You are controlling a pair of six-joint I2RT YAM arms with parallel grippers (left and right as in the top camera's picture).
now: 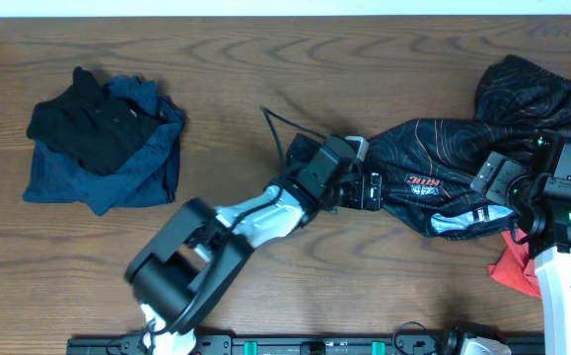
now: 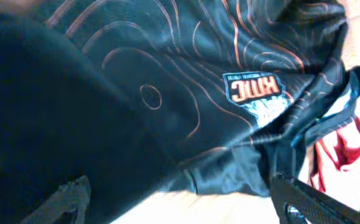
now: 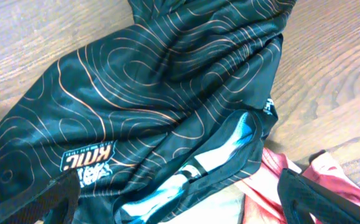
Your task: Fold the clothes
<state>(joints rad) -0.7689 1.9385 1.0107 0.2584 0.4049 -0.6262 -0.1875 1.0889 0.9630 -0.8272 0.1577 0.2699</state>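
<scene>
Seen from overhead, a black jersey (image 1: 443, 148) traced with fine orange contour lines lies crumpled on the wooden table (image 1: 265, 59), stretching from one arm to the other; it is bunched rather than spread, so we judge that the folding has hardly begun. The left pincer (image 1: 369, 189) sits at the jersey's end nearest it; its jaws stand wide apart with cloth beneath them and nothing clamped; we read this as a reach for the edge, so the fabric can be drawn flat. A small logo patch (image 2: 254, 87) lies just ahead of this pincer. The right pincer (image 1: 490, 182) hangs over the jersey's opposite end, jaws fully apart and empty, placed to take the other side. Close below its fingers a teal-lined opening shows, and a red garment (image 3: 279, 193) lies partly tucked under the jersey. Well apart, off the left pincer's outer side, a black garment (image 1: 83, 123) rests on a navy garment (image 1: 142, 168) in a heap.
</scene>
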